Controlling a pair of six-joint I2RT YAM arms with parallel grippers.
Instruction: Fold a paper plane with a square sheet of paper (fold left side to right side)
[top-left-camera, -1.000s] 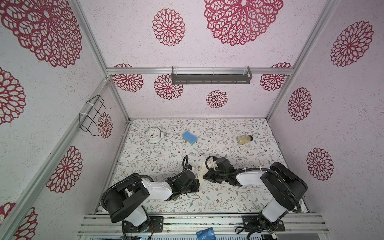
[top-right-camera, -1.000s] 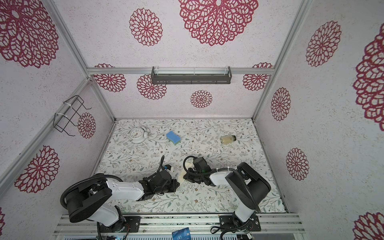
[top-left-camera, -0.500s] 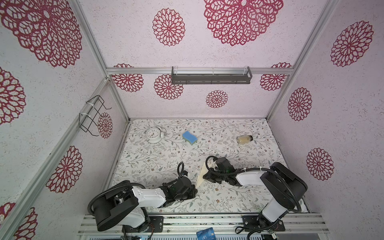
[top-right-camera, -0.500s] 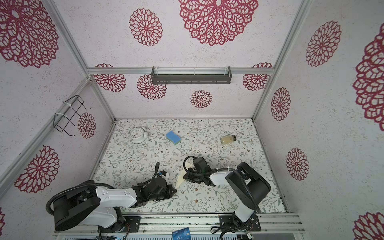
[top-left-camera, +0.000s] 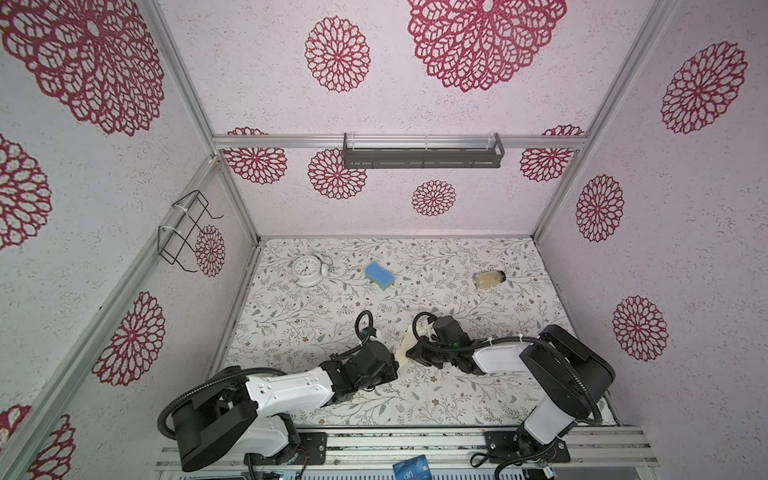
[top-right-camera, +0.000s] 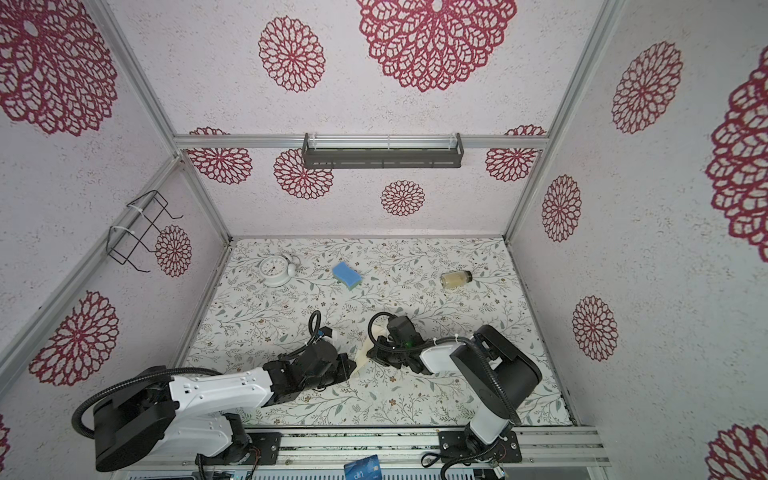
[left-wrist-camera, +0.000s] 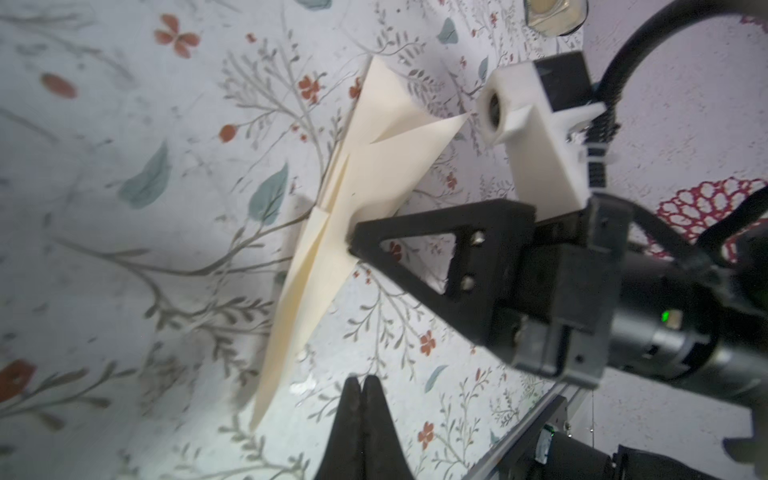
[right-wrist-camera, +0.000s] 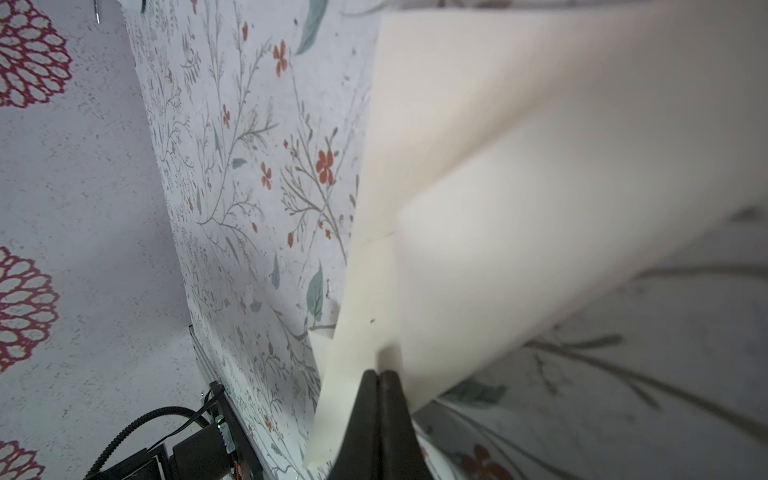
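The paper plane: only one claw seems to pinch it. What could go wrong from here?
The right gripper pinches the paper plane at one small spot, so the thin paper might slip out or crumple. The left gripper, shut and empty near its pointed tip, might bump it and spring the layered flaps open.

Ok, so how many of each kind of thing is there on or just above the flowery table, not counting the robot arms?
clock: 1
sponge: 1
jar: 1
paper plane: 1
total: 4
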